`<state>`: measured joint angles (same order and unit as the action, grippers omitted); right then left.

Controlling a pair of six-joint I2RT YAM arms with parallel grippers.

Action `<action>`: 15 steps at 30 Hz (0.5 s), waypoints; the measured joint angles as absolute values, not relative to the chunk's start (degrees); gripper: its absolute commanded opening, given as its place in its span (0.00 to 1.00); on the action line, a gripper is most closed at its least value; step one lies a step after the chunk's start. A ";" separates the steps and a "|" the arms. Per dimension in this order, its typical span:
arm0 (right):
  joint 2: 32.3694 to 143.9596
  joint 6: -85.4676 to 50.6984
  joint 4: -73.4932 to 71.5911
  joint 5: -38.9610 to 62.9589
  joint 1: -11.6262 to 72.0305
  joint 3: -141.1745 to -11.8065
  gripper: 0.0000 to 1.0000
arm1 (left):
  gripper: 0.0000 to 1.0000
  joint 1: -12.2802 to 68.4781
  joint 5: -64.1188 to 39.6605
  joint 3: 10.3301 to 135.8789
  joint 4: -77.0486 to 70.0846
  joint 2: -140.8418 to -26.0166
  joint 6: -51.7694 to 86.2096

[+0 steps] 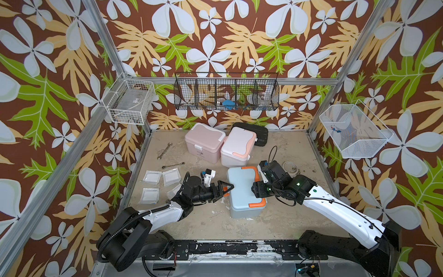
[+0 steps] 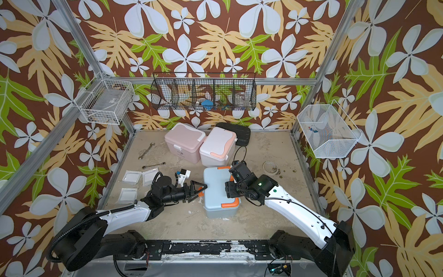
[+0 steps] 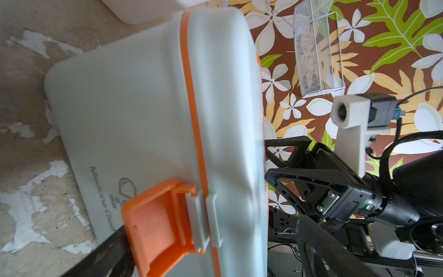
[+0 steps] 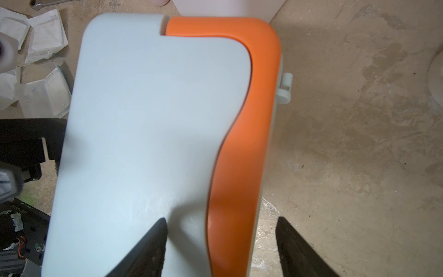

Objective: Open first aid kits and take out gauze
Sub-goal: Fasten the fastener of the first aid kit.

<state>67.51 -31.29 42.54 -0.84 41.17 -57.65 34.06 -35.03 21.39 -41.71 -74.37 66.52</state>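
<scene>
The light blue first aid kit (image 1: 243, 191) sits mid-desk with its lid down, so what's inside can't be seen. An orange handle (image 4: 242, 120) curves along one edge of the lid, and the orange latch (image 3: 160, 223) on its front wall is swung out from the body. Behind it, toward the back wall, the pink first aid kit (image 1: 203, 141) and the white-and-peach first aid kit (image 1: 236, 148) stand touching, both shut, with a flat black ribbed case (image 1: 259, 134) just beyond them. On the blue kit's left-arm side the gauze packets (image 1: 152, 177) lie loose on the desk (image 1: 215, 223). They are flat white squares in clear wrap, three in plain sight and one partly under the left arm, with two wrenches (image 1: 173, 165) past them. On the kit's other side lies a tape roll (image 1: 290, 167). Up on the walls beyond the kit, a black mesh basket (image 1: 226, 92) holds a blue item and a clear jar, a white wire basket (image 1: 129, 103) holds something clear, and a white mesh basket (image 1: 354, 130) holds a small coloured bit. The left fingers (image 1: 225, 187) stand wide at the latch side, gripping nothing. The right fingers (image 4: 153, 244) reach over the lid from the opposite side, parted astride the handle with gaps showing. The desk is bare in front of the kit and out to the right-hand edge.
</scene>
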 measured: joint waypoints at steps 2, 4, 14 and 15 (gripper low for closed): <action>67.51 -31.31 42.22 -0.14 41.17 -57.43 0.72 | 1.00 34.68 -35.24 21.28 -44.51 -75.66 67.72; 67.51 -31.31 41.98 0.01 41.17 -57.34 0.71 | 1.00 34.94 -35.44 21.06 -46.46 -76.12 68.88; 67.11 -31.57 39.68 0.45 41.12 -56.25 0.72 | 1.00 35.00 -34.98 21.37 -45.67 -72.69 70.59; 67.09 -31.55 39.53 0.47 41.12 -56.23 0.72 | 1.00 35.00 -34.79 21.54 -44.73 -72.16 70.54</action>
